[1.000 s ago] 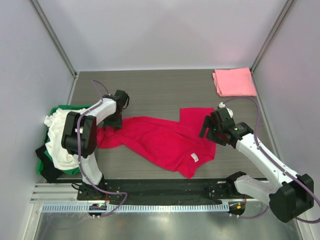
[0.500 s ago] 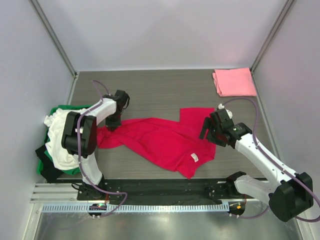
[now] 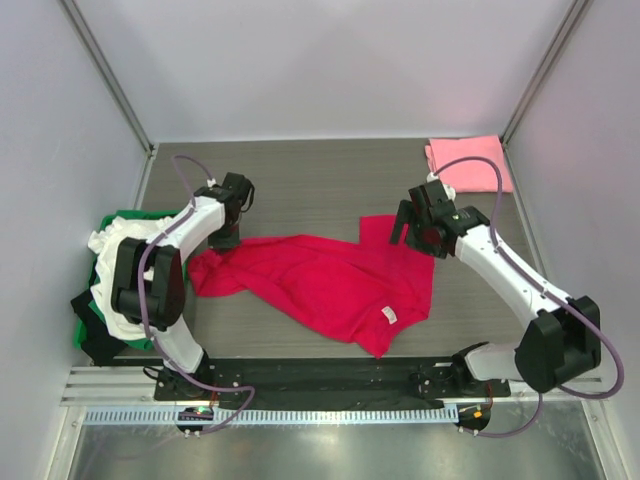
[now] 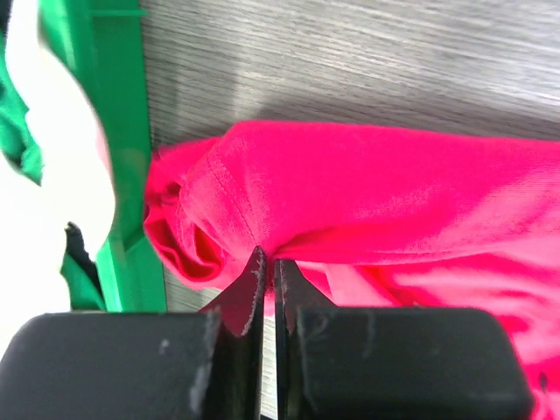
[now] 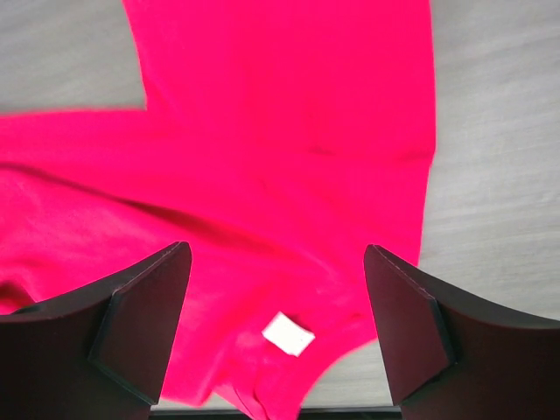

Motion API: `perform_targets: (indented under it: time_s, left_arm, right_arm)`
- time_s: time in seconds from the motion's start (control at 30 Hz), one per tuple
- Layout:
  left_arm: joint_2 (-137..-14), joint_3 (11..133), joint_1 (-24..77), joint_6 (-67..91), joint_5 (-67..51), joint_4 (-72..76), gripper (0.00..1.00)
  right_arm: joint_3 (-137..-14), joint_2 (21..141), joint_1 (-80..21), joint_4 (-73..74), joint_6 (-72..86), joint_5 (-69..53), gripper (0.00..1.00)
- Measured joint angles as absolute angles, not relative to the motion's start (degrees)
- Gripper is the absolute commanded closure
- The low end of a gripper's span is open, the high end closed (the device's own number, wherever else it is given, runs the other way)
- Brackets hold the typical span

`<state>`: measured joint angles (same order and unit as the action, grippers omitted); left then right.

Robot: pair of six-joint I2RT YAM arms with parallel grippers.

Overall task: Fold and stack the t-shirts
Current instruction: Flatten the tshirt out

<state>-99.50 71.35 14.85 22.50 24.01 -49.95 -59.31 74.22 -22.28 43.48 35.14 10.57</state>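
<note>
- While my left gripper [image 4: 268, 261] pinches its crumpled end, the crimson t-shirt [image 3: 330, 285] sprawls across the table [image 3: 300, 185]
- My right gripper [image 5: 276, 302] hangs spread above it
- Limp cloth, I judge; take a corner

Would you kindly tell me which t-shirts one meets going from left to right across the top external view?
white t-shirt → crimson-red t-shirt → pink t-shirt
</note>
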Motion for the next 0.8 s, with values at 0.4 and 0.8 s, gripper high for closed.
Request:
perform_targets:
  time_s: [0.4, 0.8]
  left_arm:
    - [-96.33, 70.17, 14.85, 22.17, 22.70, -50.06, 0.88]
    - [-97.82, 69.95, 14.85, 22.06, 20.32, -51.18, 0.71]
  right_arm:
    - [-69.84, 86.78, -18.48, 42.30, 31.59, 11.20, 0.13]
    - [-68.23, 88.51, -17.30, 40.95, 31.14, 10.04, 0.13]
